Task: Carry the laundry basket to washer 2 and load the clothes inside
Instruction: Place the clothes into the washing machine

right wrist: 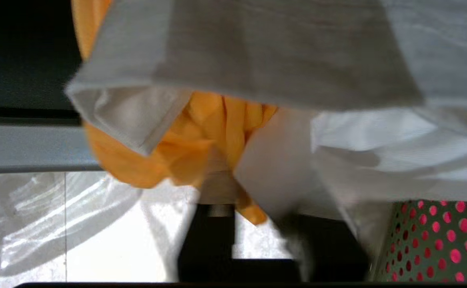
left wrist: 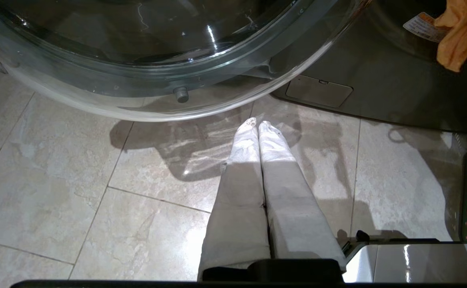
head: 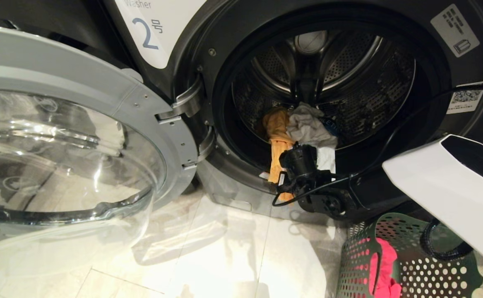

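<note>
**Clothes hang out of washer 2**

From the head view, washer 2 (head: 171,37) has its round glass door (head: 71,165) swung wide open. A white label with a big "2" sits at the top edge of the washer. Inside the drum (head: 324,82) there are clothes. An orange cloth (head: 277,136) hangs down over the bottom edge of the opening. A white cloth (head: 309,126) lies right beside it, touching it. The right claw (head: 297,155) is at the bottom edge of the opening, right on these two cloths. From here I cannot tell if its fingers are apart or together. The green basket (head: 361,256) stands on the floor (head: 208,256) in front of the washer, under the right arm. A pink cloth (head: 384,265) is inside it.

In the left wrist view, the left claw (left wrist: 258,125) hangs over the tile floor near the glass door. Its two white fingers (left wrist: 275,160) are pressed together and hold nothing.

In the right wrist view, the white cloth and the orange cloth fill most of the picture, very close. The fingers of the right claw are mostly covered by the cloth, so I cannot tell if they are clamped on it. The basket's holes show pink at one corner.
</note>
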You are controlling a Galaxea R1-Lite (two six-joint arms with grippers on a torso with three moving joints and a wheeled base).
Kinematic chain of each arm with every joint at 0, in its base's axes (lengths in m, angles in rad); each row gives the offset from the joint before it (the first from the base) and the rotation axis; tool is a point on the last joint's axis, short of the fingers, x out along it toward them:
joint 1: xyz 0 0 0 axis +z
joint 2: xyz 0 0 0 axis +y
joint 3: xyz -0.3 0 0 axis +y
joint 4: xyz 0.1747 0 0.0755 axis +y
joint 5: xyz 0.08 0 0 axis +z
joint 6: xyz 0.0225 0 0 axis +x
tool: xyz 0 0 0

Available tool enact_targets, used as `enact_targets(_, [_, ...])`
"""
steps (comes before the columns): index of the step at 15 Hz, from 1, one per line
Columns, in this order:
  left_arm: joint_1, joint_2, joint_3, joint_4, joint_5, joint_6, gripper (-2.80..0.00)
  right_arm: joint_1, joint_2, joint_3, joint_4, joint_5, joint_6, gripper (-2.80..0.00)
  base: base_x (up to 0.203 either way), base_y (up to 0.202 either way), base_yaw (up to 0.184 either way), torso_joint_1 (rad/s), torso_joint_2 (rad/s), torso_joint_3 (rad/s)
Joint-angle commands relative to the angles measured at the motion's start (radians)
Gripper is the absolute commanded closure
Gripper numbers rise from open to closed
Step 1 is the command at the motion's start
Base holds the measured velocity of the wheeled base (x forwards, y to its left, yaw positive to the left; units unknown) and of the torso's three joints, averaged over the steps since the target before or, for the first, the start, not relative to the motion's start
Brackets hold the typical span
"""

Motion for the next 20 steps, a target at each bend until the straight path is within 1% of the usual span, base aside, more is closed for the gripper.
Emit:
enact_targets(1, [0.000, 0.002, 0.002, -0.001, 0.001, 0.000, 0.00, 0.004, -0.054, 0.016, 0.025, -0.007, 0.002, 0.00, 0.000, 0.000, 0.000, 0.000, 0.00, 0.000])
enact_targets(3, [0.000, 0.002, 0.002, -0.001, 0.000, 0.000, 0.00, 0.004, -0.092, 0.036, 0.070, -0.016, -0.003, 0.00, 0.000, 0.000, 0.000, 0.000, 0.00, 0.000])
enact_targets(6, [0.000, 0.002, 0.002, -0.001, 0.000, 0.000, 0.00, 0.004, -0.116, 0.041, 0.069, -0.046, -0.002, 0.00, 0.000, 0.000, 0.000, 0.000, 0.00, 0.000])
enact_targets(8, [0.000, 0.002, 0.002, -0.001, 0.001, 0.000, 0.00, 0.004, -0.115, 0.001, 0.033, -0.074, -0.011, 0.00, 0.000, 0.000, 0.000, 0.000, 0.00, 0.000])
enact_targets(9, [0.000, 0.002, 0.002, -0.001, 0.000, 0.000, 0.00, 0.004, -0.111, -0.020, -0.018, -0.095, -0.046, 0.00, 0.000, 0.000, 0.000, 0.000, 0.00, 0.000])
enact_targets(10, [0.000, 0.002, 0.002, -0.001, 0.000, 0.000, 0.00, 0.003, -0.104, -0.029, -0.081, -0.106, -0.097, 0.00, 0.000, 0.000, 0.000, 0.000, 0.00, 0.000])
enact_targets(11, [0.000, 0.002, 0.002, -0.001, 0.000, 0.000, 0.00, 0.003, -0.093, -0.034, -0.167, -0.110, -0.171, 0.00, 0.000, 0.000, 0.000, 0.000, 0.00, 0.000])
enact_targets(12, [0.000, 0.002, 0.002, -0.001, 0.000, 0.000, 0.00, 0.003, -0.076, -0.040, -0.282, -0.111, -0.264, 0.00, 0.000, 0.000, 0.000, 0.000, 0.00, 0.000])
enact_targets(14, [0.000, 0.002, 0.002, -0.001, 0.000, 0.000, 0.00, -0.001, -0.027, -0.068, -0.522, -0.108, -0.491, 0.00, 0.000, 0.000, 0.000, 0.000, 0.00, 0.000])
enact_targets(15, [0.000, 0.002, 0.002, -0.001, 0.000, 0.000, 0.00, -0.010, 0.009, -0.103, -0.628, -0.103, -0.598, 0.00, 0.000, 0.000, 0.000, 0.000, 0.00, 0.000])
enact_targets(16, [0.000, 0.002, 0.002, -0.001, 0.000, 0.000, 0.00, -0.024, 0.048, -0.161, -0.694, -0.090, -0.694, 0.00, 0.000, 0.000, 0.000, 0.000, 0.00, 0.000])
enact_targets(17, [0.000, 0.002, 0.002, -0.001, 0.001, 0.000, 0.00, -0.047, 0.077, -0.193, -0.726, -0.080, -0.779, 0.00, 0.000, 0.000, 0.000, 0.000, 0.00, 0.000])
enact_targets(18, [0.000, 0.002, 0.002, -0.001, 0.001, 0.000, 0.00, -0.079, 0.096, -0.208, -0.740, -0.075, -0.833, 0.00, 0.000, 0.000, 0.000, 0.000, 0.00, 0.000])
enact_targets(20, [0.000, 0.002, 0.002, -0.001, 0.000, 0.000, 0.00, -0.126, 0.105, -0.214, -0.741, -0.070, -0.858, 0.00, 0.000, 0.000, 0.000, 0.000, 0.00, 0.000])
